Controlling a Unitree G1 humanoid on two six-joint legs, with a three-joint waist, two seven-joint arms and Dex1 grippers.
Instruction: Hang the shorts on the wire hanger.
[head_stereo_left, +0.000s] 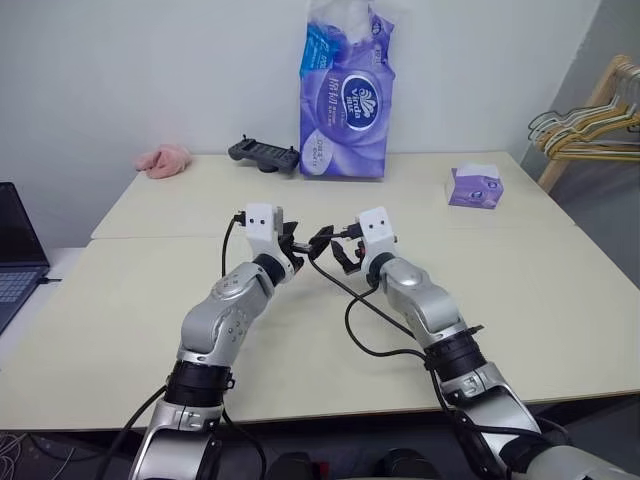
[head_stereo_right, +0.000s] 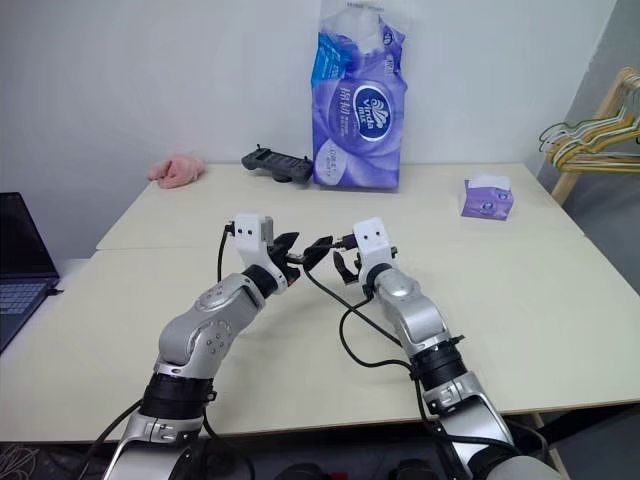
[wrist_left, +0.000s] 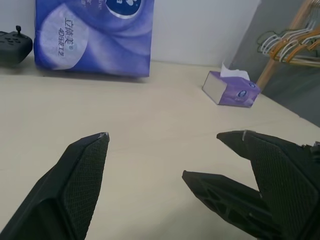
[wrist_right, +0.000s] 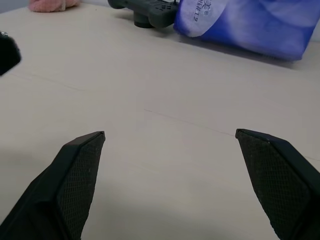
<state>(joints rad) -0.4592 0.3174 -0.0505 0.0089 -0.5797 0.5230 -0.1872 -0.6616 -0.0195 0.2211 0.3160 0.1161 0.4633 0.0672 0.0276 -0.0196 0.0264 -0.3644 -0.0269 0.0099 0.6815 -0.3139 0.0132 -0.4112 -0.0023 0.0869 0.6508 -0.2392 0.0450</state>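
two grippers, left (head_stereo_left: 303, 243) and right (head_stereo_left: 340, 247), jaws spread, empty, over one table (head_stereo_left: 520, 290); one tissue box (head_stereo_left: 475, 186).

A pale cream table (head_stereo_left: 520, 300) stands against a plain white wall (head_stereo_left: 120, 70), with a seam running across its top where two sections meet. At the room's right edge a light wooden rack (head_stereo_left: 585, 110) leans upward in front of a grey wall (head_stereo_left: 620, 35). The light is even and soft, with faint shadows on the tabletop.
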